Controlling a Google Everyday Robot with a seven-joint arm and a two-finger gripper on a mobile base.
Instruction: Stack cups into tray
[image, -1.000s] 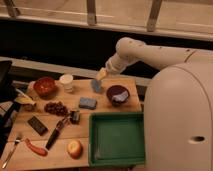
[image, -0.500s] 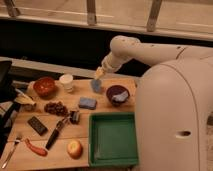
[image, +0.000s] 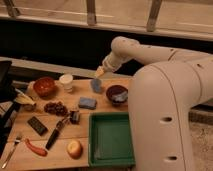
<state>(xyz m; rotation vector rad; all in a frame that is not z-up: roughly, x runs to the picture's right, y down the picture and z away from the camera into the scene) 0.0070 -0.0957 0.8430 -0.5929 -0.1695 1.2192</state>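
Tray (image: 111, 142): green, on the front right part of the wooden table (image: 76, 93).
White cup (image: 66, 81): upright on the table, beside the red-orange bowl (image: 44, 86), well apart from the tray.
Light blue cup (image: 95, 85): on the table, between the white cup and the purple bowl (image: 117, 94).
Gripper (image: 98, 73): above the light blue cup; whether it is spread or closed, I cannot tell.

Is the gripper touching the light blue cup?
Cannot tell. In the camera view the gripper is right above the light blue cup and their outlines merge; neither contact nor gap shows.
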